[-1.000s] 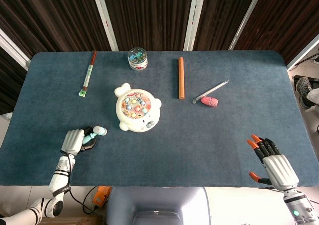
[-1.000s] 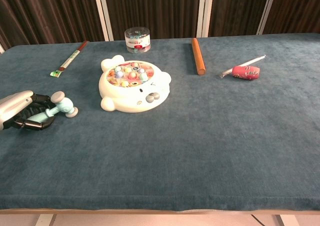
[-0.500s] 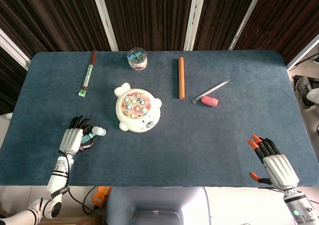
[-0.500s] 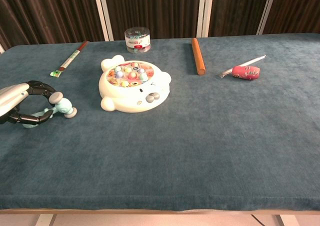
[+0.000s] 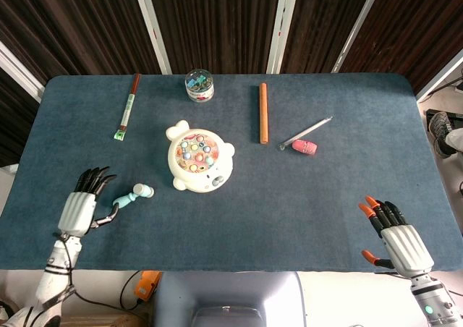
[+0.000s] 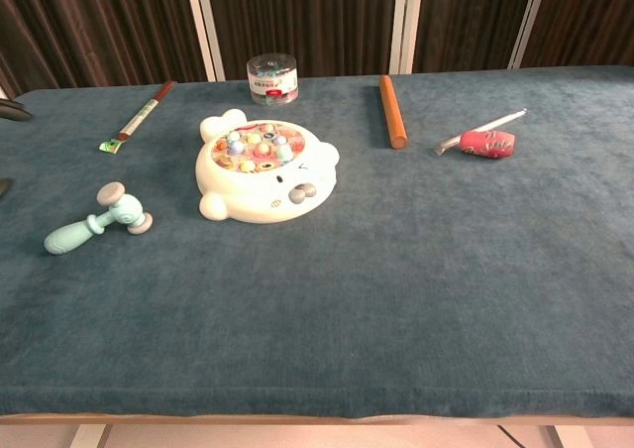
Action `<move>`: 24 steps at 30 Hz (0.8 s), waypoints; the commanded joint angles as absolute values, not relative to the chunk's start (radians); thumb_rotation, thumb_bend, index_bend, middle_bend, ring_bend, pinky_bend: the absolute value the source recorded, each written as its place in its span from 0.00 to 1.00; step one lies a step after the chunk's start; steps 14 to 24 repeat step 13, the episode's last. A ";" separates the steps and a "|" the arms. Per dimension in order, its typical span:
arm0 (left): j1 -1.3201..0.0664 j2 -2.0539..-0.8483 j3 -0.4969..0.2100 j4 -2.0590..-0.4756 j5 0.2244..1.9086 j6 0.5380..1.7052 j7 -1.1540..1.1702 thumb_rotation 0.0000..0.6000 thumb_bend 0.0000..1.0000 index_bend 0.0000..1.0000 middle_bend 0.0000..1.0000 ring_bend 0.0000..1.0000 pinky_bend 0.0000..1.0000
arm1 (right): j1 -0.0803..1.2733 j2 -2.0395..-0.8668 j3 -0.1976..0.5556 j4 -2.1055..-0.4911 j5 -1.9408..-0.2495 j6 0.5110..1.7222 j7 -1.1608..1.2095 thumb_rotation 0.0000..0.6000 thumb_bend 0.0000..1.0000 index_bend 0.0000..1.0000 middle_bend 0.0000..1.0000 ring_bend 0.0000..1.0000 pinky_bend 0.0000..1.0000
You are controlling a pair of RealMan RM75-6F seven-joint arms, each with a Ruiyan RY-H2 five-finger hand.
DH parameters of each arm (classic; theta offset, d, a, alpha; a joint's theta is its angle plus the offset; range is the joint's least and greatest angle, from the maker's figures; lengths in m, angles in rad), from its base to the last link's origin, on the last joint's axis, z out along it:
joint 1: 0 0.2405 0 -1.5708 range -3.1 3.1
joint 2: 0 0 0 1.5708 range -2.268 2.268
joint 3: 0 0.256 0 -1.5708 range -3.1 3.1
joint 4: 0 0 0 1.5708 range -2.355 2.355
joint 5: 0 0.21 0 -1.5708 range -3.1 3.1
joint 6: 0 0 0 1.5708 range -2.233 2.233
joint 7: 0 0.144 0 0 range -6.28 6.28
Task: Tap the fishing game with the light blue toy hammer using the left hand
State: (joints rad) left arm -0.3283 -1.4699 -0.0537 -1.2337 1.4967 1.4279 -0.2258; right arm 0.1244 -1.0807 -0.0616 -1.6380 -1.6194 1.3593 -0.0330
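The light blue toy hammer [image 5: 133, 195] [image 6: 97, 221] lies flat on the blue cloth, left of the white round fishing game [image 5: 198, 157] [image 6: 263, 170]. My left hand [image 5: 83, 204] sits just left of the hammer's handle, fingers spread, holding nothing and apart from the toy. In the chest view only dark fingertips [image 6: 12, 112] show at the left edge. My right hand [image 5: 396, 236] rests open near the table's front right corner, far from both objects.
A round clear jar [image 5: 199, 85] stands behind the game. An orange rod [image 5: 264, 112], a thin metal stick with a pink piece [image 5: 304, 147], and a red-handled stick [image 5: 127, 104] lie along the far half of the table [image 5: 289, 211].
My left hand has opened, let go of the hammer and drawn back to the left. The hammer now lies alone on the cloth. The right hand has stayed put.
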 commanded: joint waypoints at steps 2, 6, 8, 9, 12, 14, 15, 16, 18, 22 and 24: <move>-0.163 -1.292 0.083 -1.374 1.597 1.589 -0.301 1.00 0.44 0.07 0.00 0.00 0.01 | 0.120 -1.087 -0.063 -1.645 -1.618 1.360 -0.058 1.00 0.36 0.00 0.00 0.00 0.00; -0.146 -1.217 0.141 -1.437 1.652 1.577 -0.220 1.00 0.44 0.05 0.00 0.00 0.00 | 0.119 -1.093 -0.063 -1.648 -1.615 1.358 -0.078 1.00 0.36 0.00 0.00 0.00 0.00; -0.146 -1.214 0.135 -1.451 1.651 1.568 -0.179 1.00 0.44 0.04 0.00 0.00 0.00 | 0.119 -1.095 -0.063 -1.649 -1.615 1.358 -0.086 1.00 0.36 0.00 0.00 0.00 0.00; -0.146 -1.214 0.132 -1.457 1.646 1.560 -0.173 1.00 0.44 0.04 0.00 0.00 0.00 | 0.118 -1.094 -0.065 -1.649 -1.616 1.358 -0.088 1.00 0.36 0.00 0.00 0.00 0.00; -0.149 -1.212 0.120 -1.465 1.631 1.539 -0.176 1.00 0.44 0.04 0.00 0.00 0.00 | 0.117 -1.093 -0.066 -1.649 -1.617 1.359 -0.088 1.00 0.36 0.00 0.00 0.00 0.00; -0.149 -1.213 0.114 -1.465 1.629 1.539 -0.176 1.00 0.44 0.04 0.00 0.00 0.00 | 0.117 -1.093 -0.066 -1.648 -1.617 1.359 -0.088 1.00 0.36 0.00 0.00 0.00 0.00; -0.149 -1.213 0.114 -1.465 1.629 1.539 -0.176 1.00 0.44 0.04 0.00 0.00 0.00 | 0.117 -1.093 -0.066 -1.648 -1.617 1.359 -0.088 1.00 0.36 0.00 0.00 0.00 0.00; -0.149 -1.213 0.114 -1.465 1.629 1.539 -0.176 1.00 0.44 0.04 0.00 0.00 0.00 | 0.117 -1.093 -0.066 -1.648 -1.617 1.359 -0.088 1.00 0.36 0.00 0.00 0.00 0.00; -0.149 -1.213 0.114 -1.465 1.629 1.539 -0.176 1.00 0.44 0.04 0.00 0.00 0.00 | 0.117 -1.093 -0.066 -1.648 -1.617 1.359 -0.088 1.00 0.36 0.00 0.00 0.00 0.00; -0.149 -1.213 0.114 -1.465 1.629 1.539 -0.176 1.00 0.44 0.04 0.00 0.00 0.00 | 0.117 -1.093 -0.066 -1.648 -1.617 1.359 -0.088 1.00 0.36 0.00 0.00 0.00 0.00; -0.149 -1.213 0.114 -1.465 1.629 1.539 -0.176 1.00 0.44 0.04 0.00 0.00 0.00 | 0.117 -1.093 -0.066 -1.648 -1.617 1.359 -0.088 1.00 0.36 0.00 0.00 0.00 0.00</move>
